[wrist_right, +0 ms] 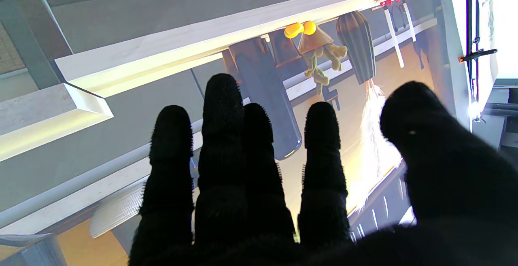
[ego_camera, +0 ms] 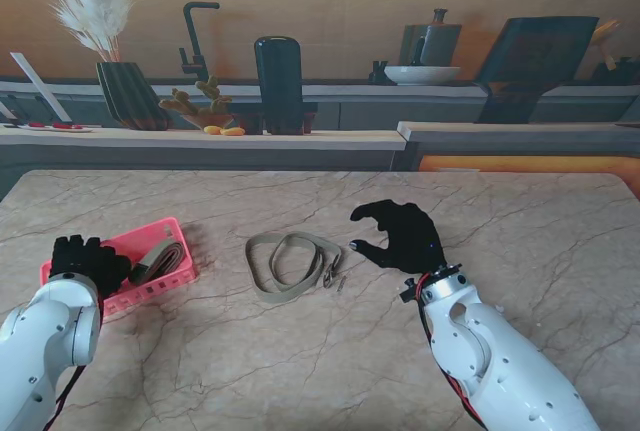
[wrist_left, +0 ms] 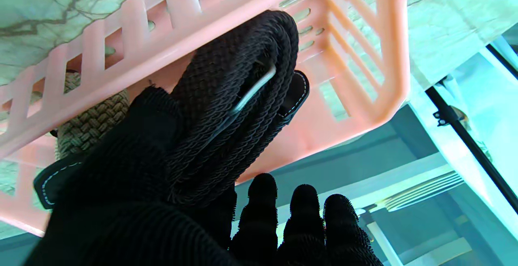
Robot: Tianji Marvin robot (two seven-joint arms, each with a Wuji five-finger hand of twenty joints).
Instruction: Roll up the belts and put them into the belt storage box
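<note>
Pink plastic storage box point(ego_camera: 176, 234), slotted walls, on marble table point(ego_camera: 330, 351) at left. Inside box: rolled tan braided belt point(ego_camera: 158, 257), coarse weave.

Left hand point(ego_camera: 88, 259), black knit glove, over near-left part of box, open at rolled black braided belt point(wrist_left: 234, 96); metal buckle prong visible, leather tip stitched white.

Loose khaki webbing belt point(ego_camera: 290, 263) flat on table centre, in loops, long axis left-right, metal end toward right hand point(ego_camera: 400, 236).

Right hand empty, fingers spread, slightly curled, just right of belt end, not touching.
</note>
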